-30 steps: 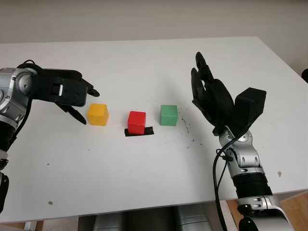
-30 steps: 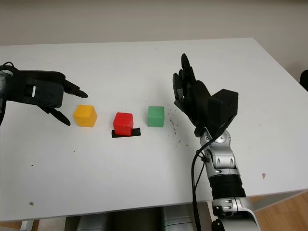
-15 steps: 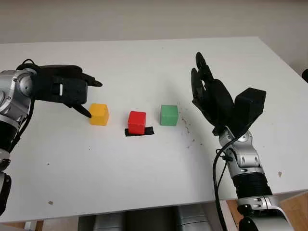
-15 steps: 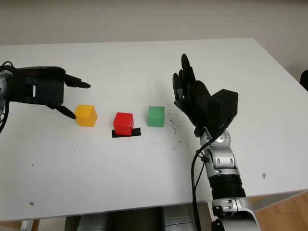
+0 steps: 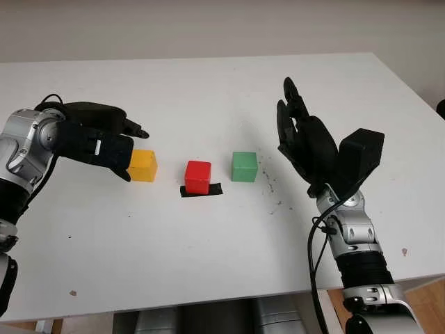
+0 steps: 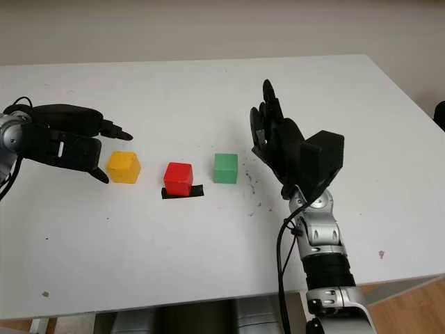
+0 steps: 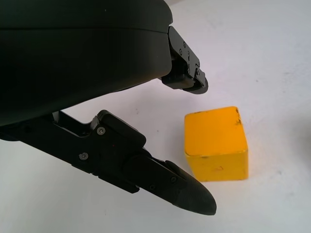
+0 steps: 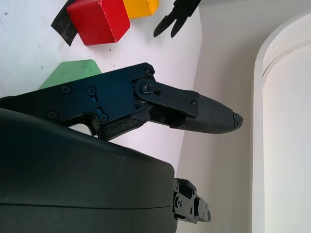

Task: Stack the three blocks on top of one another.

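Yellow block | just beside left robot hand (open, empty) | contact seemingly none

No text, label, brand, number or sign can be read anywhere in these views. The faces of the yellow block, the red block and the green block are plain, and the black shells of both hands carry no legible marking.
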{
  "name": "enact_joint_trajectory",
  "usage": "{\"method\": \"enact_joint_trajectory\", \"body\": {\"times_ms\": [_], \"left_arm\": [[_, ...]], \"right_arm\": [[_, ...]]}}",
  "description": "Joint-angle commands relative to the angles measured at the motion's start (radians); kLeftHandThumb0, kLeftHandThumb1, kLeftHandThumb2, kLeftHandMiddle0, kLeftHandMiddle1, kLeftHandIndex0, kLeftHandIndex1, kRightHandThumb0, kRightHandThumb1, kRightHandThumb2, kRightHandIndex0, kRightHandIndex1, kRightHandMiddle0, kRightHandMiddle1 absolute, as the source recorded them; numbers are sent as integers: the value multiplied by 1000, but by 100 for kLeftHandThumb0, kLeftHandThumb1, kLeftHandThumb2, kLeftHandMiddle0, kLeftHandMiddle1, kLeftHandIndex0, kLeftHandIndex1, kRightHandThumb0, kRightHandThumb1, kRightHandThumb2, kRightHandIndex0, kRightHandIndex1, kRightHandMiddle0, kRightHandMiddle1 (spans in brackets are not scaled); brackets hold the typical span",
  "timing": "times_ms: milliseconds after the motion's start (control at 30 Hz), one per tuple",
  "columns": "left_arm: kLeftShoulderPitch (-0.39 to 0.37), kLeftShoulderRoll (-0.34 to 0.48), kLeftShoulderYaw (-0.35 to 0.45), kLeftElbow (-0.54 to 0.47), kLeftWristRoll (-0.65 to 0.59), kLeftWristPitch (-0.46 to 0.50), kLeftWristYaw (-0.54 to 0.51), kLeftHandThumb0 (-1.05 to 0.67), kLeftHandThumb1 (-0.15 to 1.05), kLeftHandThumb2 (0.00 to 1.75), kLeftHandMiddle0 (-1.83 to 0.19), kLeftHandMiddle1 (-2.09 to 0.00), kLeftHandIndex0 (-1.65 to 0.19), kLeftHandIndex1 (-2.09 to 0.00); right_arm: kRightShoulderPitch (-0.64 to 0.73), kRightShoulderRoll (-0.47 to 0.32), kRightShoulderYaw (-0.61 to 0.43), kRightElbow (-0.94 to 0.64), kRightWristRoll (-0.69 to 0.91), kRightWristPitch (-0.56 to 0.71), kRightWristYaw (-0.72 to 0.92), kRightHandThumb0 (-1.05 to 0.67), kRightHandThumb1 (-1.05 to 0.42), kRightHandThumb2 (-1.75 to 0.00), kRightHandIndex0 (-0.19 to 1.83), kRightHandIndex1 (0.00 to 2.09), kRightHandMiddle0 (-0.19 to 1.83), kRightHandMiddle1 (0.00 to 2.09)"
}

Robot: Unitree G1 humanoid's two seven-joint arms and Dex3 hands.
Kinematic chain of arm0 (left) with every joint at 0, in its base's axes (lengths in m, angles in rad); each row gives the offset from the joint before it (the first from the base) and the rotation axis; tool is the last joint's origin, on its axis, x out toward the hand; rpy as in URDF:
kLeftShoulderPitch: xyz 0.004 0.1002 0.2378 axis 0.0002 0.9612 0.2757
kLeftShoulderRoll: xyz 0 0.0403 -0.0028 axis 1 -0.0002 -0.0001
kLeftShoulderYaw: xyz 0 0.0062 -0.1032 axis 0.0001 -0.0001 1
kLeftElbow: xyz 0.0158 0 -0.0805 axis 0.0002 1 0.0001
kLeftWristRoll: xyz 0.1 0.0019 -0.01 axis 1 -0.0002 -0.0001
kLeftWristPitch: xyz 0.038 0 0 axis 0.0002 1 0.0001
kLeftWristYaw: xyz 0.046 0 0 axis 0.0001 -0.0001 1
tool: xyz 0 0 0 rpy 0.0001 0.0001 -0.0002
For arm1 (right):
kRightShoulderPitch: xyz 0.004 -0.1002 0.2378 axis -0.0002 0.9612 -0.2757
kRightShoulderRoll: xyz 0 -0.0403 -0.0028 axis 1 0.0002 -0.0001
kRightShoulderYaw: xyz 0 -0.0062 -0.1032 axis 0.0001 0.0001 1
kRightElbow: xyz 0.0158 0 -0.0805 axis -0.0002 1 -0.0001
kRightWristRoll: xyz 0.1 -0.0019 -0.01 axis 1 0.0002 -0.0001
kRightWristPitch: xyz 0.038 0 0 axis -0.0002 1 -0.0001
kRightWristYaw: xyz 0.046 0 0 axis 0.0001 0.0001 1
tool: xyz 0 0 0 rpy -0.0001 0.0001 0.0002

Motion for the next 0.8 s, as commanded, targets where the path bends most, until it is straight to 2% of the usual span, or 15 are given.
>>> {"method": "enact_joint_trajectory", "body": {"times_ms": [0,167,333,433,767], "left_arm": [[-4,-2,1,-13,-10,7,-16,-82,85,5,-9,-5,-35,-5],[12,-12,14,-17,-16,11,25,-80,86,6,-10,-6,-36,-6],[38,-24,16,7,-3,-6,173,-84,88,6,-17,-8,-43,-9],[53,-32,5,0,24,11,230,-79,88,6,-17,-7,-48,-11],[64,-40,-21,-7,88,20,253,-72,88,5,-22,-7,-62,-19]], "right_arm": [[0,0,-6,-20,5,-4,2,-69,-105,-68,-19,0,-19,0],[0,-1,-4,-23,5,-2,0,-69,-105,-68,-19,0,-19,0],[0,-2,-4,-18,7,-11,7,-69,-105,-68,-19,0,-19,0],[1,-3,-4,-23,5,-6,4,-71,-105,-67,-19,0,-19,0],[1,-3,-7,-26,10,-2,7,-70,-105,-68,-19,0,-19,0]]}}
